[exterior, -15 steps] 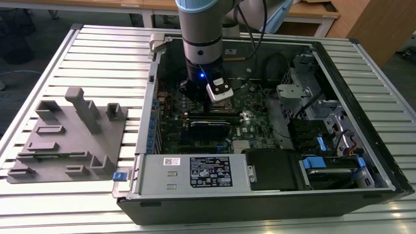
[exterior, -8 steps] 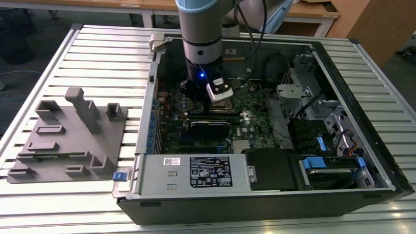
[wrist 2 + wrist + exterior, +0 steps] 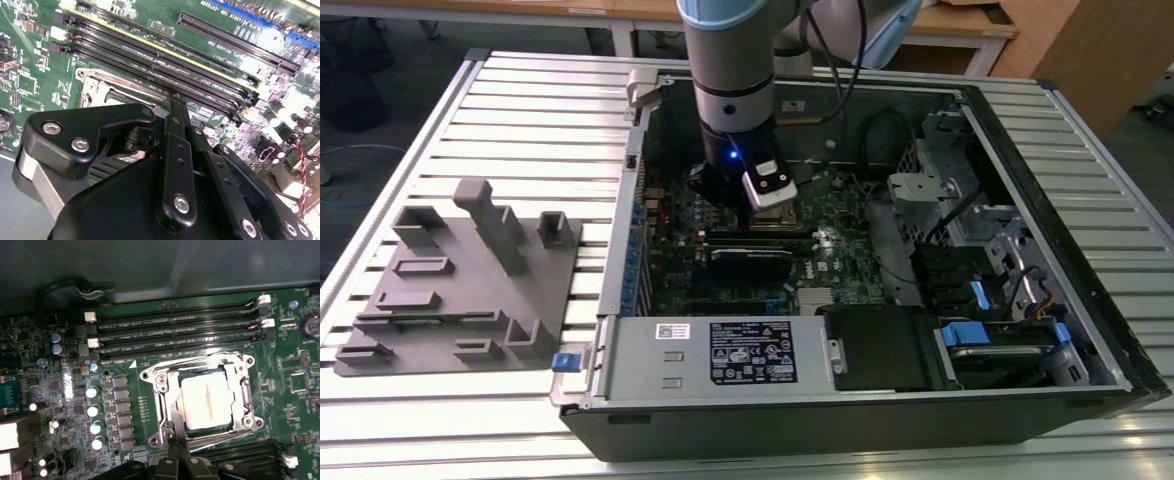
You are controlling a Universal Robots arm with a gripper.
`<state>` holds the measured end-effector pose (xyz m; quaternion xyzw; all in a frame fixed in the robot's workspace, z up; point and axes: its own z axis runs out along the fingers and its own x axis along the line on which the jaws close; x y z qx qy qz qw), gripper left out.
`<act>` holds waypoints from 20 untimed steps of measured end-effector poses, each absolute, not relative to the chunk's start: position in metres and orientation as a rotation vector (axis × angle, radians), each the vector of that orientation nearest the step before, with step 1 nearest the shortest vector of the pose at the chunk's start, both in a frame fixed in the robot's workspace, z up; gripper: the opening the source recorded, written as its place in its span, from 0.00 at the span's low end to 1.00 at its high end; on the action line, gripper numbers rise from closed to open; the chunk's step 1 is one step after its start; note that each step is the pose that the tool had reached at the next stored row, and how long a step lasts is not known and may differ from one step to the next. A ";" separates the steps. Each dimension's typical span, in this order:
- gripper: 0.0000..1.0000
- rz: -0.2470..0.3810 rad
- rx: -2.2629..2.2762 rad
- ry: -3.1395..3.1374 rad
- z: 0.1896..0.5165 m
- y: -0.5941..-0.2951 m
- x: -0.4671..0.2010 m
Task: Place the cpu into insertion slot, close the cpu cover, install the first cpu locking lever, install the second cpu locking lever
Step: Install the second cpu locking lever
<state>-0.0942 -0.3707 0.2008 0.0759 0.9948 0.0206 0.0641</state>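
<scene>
The arm [image 3: 727, 60] reaches down into the open computer case [image 3: 1067, 330] on the slatted table [image 3: 480, 100], its gripper [image 3: 767, 195] low over the green motherboard [image 3: 854, 230]; in the first wrist view the cpu [image 3: 206, 402] lies flat in the insertion slot [image 3: 165, 412], its pale silver top facing up; the cpu cover [image 3: 235, 385] is down around it, the chip showing through its window; the gripper's black fingertips [image 3: 175, 465] are pressed together right at the slot's edge, next to a thin metal lever [image 3: 220, 442] running along that side; whether they pinch the lever, I cannot tell; the second wrist view shows the fingers [image 3: 175, 130] close together beside the memory slots [image 3: 165, 65]; a grey fixture [image 3: 460, 280] sits on the table at the exterior view's left, well apart from the case.
</scene>
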 end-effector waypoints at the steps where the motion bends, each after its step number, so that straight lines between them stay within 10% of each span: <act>1: 0.10 0.068 0.229 3.002 0.201 -0.371 -0.095; 20: 0.10 0.099 0.229 2.975 0.195 -0.371 -0.111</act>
